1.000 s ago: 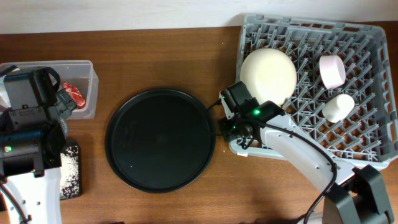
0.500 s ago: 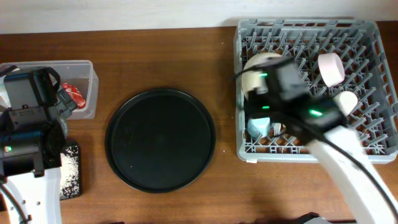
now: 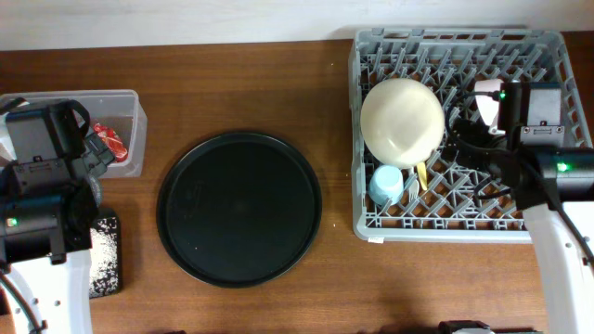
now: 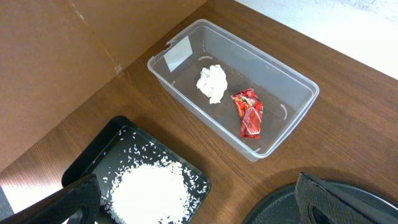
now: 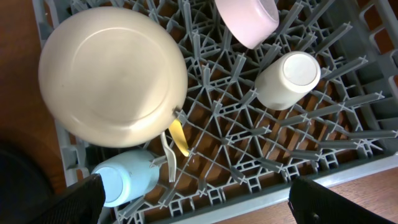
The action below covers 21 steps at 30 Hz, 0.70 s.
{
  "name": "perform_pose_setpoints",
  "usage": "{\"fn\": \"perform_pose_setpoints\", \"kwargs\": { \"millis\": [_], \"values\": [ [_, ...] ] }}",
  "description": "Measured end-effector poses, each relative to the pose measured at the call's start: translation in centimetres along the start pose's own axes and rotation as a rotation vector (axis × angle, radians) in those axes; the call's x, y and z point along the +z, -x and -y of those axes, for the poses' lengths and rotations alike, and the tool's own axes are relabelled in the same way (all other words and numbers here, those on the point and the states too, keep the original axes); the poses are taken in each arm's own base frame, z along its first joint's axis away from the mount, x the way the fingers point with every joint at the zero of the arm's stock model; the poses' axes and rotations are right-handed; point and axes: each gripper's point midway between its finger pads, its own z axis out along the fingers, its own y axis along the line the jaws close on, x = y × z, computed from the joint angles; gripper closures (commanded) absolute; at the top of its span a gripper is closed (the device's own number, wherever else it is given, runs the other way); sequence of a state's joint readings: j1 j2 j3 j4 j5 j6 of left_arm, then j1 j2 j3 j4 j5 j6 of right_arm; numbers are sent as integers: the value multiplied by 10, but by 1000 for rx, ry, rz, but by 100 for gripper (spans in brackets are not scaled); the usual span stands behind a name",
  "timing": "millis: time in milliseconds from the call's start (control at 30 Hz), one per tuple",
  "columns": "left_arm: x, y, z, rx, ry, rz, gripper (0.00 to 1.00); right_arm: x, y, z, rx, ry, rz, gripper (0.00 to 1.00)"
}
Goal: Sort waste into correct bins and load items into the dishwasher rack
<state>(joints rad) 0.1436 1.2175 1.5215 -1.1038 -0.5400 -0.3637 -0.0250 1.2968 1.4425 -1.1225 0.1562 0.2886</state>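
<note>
On the right of the table, the dishwasher rack (image 3: pixel 436 225) fills the right wrist view, its far corners cut off. At the table's centre lies a round black tray (image 3: pixel 239 207). The cream plate (image 5: pixel 112 74) leans among the pegs at the rack's left side. From overhead, the left arm covers much of the clear tub (image 4: pixel 292 118) and nearly all of the black bin (image 4: pixel 93 163); the left wrist view shows inside them more clearly.

The left gripper (image 4: pixel 205 200) hangs above the bins, its fingers spread wide with nothing between them. The right gripper (image 5: pixel 208 200) hangs over the rack, equally wide and empty, and only its dark fingertips show at the frame's lower corners.

The light blue cup (image 5: pixel 127 177) stands upside down below the plate. The white cup (image 5: pixel 287 79) stands upside down, hidden from overhead by the right arm. The pink bowl (image 5: pixel 247 18) is cropped at the top edge.

Just a short piece of the yellow fork (image 5: pixel 179 138) shows beside the plate's rim. The red wrapper (image 4: pixel 248 112) and white tissue (image 4: pixel 212 83) lie in the tub, and the rice (image 4: pixel 146 193) is heaped in the black bin.
</note>
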Motion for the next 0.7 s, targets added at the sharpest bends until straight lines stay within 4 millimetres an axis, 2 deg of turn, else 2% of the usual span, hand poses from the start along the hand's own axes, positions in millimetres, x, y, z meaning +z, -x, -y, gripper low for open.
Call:
{"fn": "perform_pose_setpoints", "kwargs": {
  "millis": [267,300,367,400,433,500,533,600,667,700],
  "values": [
    [0,0,0,0,0,0,1,11,-2,-1,-5,-10,-32,2],
    [0,0,0,0,0,0,1,8,0,-1,-3,-5,-17,2],
    [0,0,0,0,0,0,1,-11,17,-3,17,30,102,2],
    [0,0,0,0,0,0,1,-33,35,-5,36,66,222,2],
    [0,0,0,0,0,0,1,-75,54,-4,64,116,392,2],
    [0,0,0,0,0,0,1,-148,72,2,105,194,649,2],
    [0,0,0,0,0,0,0,-205,66,12,130,246,810,2],
    [0,0,0,0,0,0,1,-273,34,29,148,319,975,2],
    [0,1,0,-1,0,2,1,-321,-4,42,147,415,1096,2],
    [0,-1,0,2,1,-3,1,-330,-15,46,147,439,1127,2]
  ]
}}
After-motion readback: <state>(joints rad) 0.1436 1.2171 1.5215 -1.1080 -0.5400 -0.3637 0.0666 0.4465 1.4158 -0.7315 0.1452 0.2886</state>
